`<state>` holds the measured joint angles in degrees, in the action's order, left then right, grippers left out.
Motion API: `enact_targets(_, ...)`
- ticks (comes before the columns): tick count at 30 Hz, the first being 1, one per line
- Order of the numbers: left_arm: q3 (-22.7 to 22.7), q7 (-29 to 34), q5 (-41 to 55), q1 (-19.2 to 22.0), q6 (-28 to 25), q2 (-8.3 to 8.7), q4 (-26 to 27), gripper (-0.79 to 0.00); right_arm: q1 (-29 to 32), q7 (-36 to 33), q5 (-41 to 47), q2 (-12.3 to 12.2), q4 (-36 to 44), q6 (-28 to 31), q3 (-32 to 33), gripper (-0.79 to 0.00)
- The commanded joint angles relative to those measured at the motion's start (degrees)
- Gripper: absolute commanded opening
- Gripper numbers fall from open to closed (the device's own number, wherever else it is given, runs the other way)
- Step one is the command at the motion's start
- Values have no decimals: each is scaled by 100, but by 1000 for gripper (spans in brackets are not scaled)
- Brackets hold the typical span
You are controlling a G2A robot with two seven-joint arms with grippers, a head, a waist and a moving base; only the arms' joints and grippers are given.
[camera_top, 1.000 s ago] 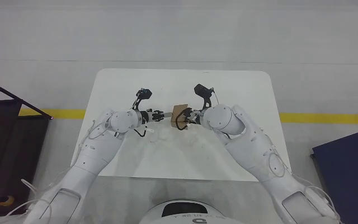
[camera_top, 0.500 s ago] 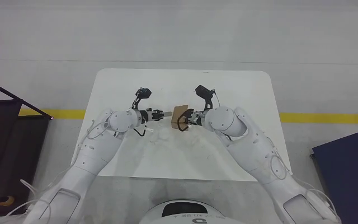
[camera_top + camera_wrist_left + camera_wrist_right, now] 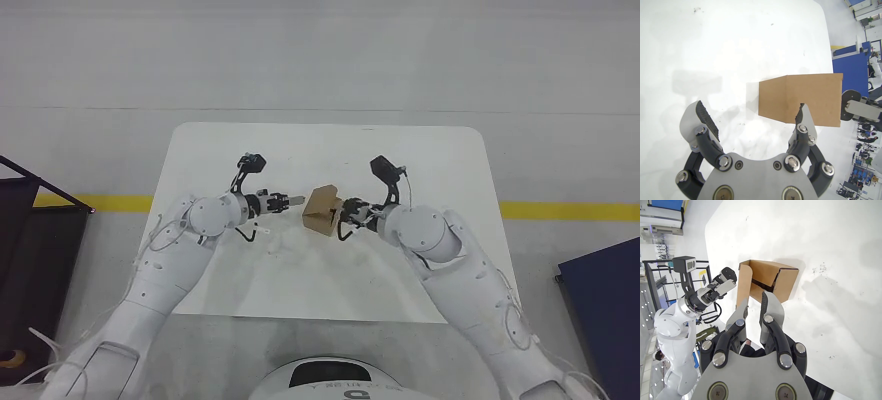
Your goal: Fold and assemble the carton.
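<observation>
A brown carton stands near the middle of the white table, between my two grippers. It is a box shape with one end open. A flap at that end sticks out toward my right gripper. That gripper's fingers are a narrow gap apart with nothing between them, and the flap lies beside the outer face of one finger. My left gripper is wide open, close to the carton's closed side, one fingertip overlapping it in the left wrist view. In the top view the left gripper and right gripper flank the carton.
A dark frame stands on the floor off the table's left side, and a blue object lies off its right. Bare table surface spreads around the carton on all sides. A yellow line crosses the floor.
My right arm has drawn back to the right, off the carton. The carton has turned slightly and stands more askew. The left gripper has barely moved.
</observation>
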<state>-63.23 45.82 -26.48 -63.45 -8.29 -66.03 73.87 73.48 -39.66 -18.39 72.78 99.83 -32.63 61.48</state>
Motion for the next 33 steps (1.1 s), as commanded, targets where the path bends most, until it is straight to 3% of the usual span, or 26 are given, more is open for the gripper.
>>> enact_targets(1, 41, 18, -44, -20, -21, -1, 52, 0, 222, 207, 182, -5, 6, 258, 88, -560)
enact_targets(3, 88, 16, -80, -24, -34, -6, 107, 0, 417, 460, 395, 2, -140, 532, 142, -446)
enact_targets(4, 107, 3, -89, -22, -40, -10, 132, 0, 501, 592, 536, 12, -225, 677, 152, -302)
enact_targets(5, 126, -13, -103, -17, -55, -13, 161, 0, 584, 695, 758, 28, -308, 899, 160, -215)
enact_targets(7, 150, -33, -100, -6, -55, -20, 195, 0, 711, 935, 1139, 56, -577, 1358, 190, -129)
enact_targets(17, 400, -35, -161, 119, -104, -78, -25, 0, 759, 1558, 2675, 221, -2038, 3395, 143, -212)
enact_targets(21, 553, -61, -226, 224, -125, -121, -204, 0, 642, 1584, 2961, 269, -2369, 3747, 92, -172)
enact_targets(33, 572, -149, -171, 350, -127, -152, -367, 0, 529, 1575, 3137, 293, -2736, 3873, 105, -342)
